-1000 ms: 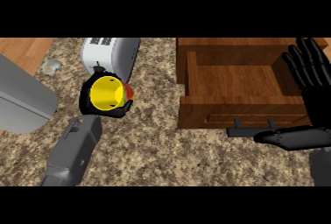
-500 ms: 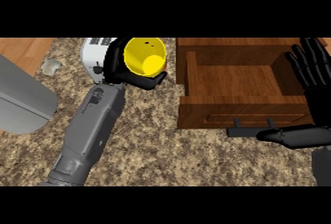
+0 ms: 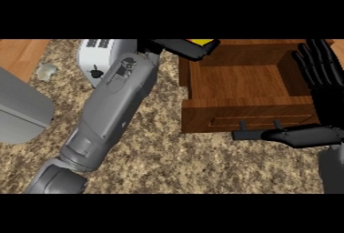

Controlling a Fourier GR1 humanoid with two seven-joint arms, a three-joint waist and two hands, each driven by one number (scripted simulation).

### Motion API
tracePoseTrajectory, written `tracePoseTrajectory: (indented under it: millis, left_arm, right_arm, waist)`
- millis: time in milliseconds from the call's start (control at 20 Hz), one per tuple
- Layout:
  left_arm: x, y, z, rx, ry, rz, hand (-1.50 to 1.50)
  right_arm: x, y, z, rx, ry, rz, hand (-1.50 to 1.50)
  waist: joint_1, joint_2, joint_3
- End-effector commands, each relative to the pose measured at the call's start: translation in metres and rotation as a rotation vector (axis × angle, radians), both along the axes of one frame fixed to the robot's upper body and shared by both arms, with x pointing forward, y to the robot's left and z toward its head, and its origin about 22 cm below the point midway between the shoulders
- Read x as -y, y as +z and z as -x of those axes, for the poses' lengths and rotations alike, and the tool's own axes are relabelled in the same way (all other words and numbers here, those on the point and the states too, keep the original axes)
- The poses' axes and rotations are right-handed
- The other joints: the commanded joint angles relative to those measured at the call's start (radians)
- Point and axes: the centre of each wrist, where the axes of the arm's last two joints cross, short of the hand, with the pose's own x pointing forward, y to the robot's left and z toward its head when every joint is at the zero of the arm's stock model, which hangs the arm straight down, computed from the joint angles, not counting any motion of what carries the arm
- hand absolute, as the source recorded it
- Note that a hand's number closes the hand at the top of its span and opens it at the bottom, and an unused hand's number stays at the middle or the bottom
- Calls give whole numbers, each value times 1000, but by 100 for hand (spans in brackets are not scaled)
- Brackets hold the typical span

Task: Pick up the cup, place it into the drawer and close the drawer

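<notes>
And the left arm has swung further right since half a second back, carrying the cup [image 3: 201, 42] from above the toaster [image 3: 101, 57] to the back-left corner of the open drawer [image 3: 242, 82]. Only a sliver of yellow shows at the view's top edge now, with the left hand [image 3: 180, 48] curled round it. The cup sits over the drawer's rim rather than the middle, so letting go here could, I'd say, catch it on the wall and tip it out onto the counter [image 3: 168, 154]. The left forearm runs long and diagonal from bottom left, stretched across the toaster. The right hand [image 3: 316, 132] rests at the drawer's right side, fingers straight and up, thumb lying along the front by the handle [image 3: 259, 127], holding nothing.
</notes>
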Motion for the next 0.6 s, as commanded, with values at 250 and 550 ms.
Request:
tracePoseTrajectory:
  millis: [250,550]
  left_arm:
    - [30,-1,-7,-164,106,-168,150]
    - [20,-28,-10,-282,53,-291,150]
  right_arm:
    - [1,-3,-5,13,51,-6,-150]
    - [-11,20,-7,49,106,3,-150]
  waist:
    - [-56,11,1]
    - [-107,28,1]
